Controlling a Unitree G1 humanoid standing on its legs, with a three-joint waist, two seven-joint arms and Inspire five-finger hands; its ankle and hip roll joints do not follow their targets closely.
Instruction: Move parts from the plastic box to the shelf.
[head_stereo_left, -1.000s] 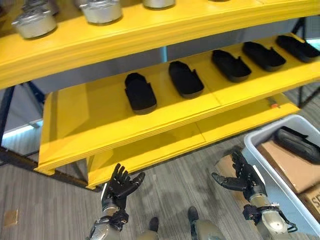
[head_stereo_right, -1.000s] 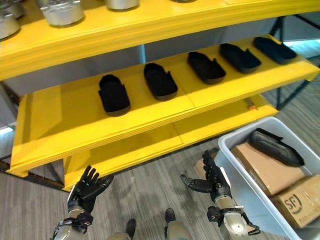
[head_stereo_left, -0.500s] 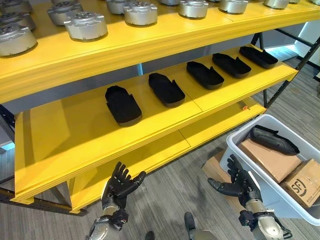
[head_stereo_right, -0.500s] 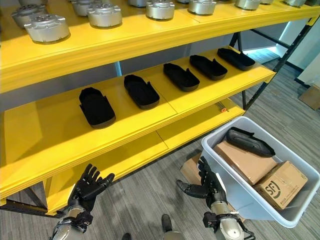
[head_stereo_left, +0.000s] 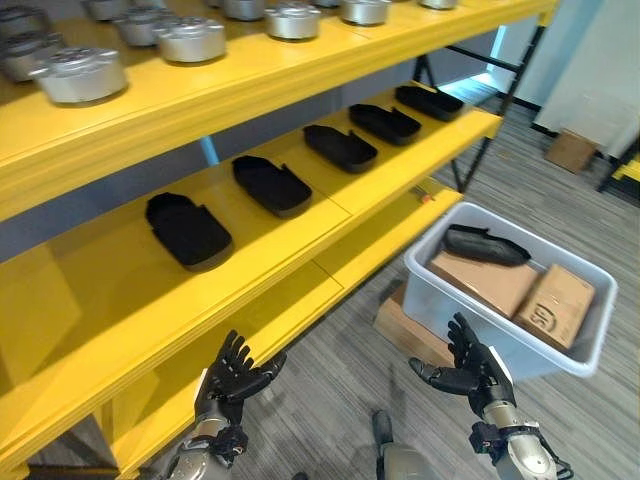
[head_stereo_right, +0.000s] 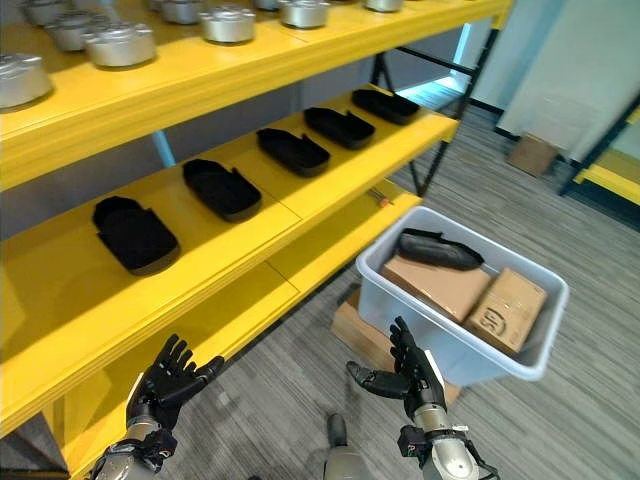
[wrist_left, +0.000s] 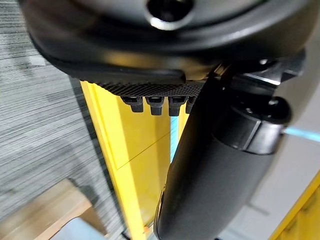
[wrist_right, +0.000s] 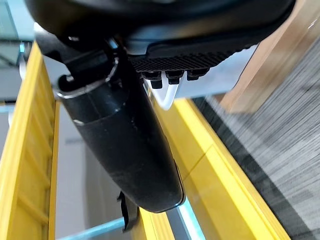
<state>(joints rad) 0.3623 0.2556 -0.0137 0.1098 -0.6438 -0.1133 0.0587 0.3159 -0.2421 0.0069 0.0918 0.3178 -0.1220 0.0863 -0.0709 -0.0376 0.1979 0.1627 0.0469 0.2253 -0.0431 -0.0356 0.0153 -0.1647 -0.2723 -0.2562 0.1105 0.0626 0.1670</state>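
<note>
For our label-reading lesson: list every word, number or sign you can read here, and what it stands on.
Dark printed mark on the small cardboard box inside the plastic box: too blurred to read.
Shelf and black parts: no text shows.

Legible text: none. Only print seen: dark logo-like mark on top face of small cardboard box (head_stereo_left: 557, 303), low toward its left corner; characters too small to make out. This box stands in right part of plastic box (head_stereo_left: 598, 335), touching larger cardboard box (head_stereo_left: 482, 281) on its left. Mark shows in both eye views, same spot on box.
</note>
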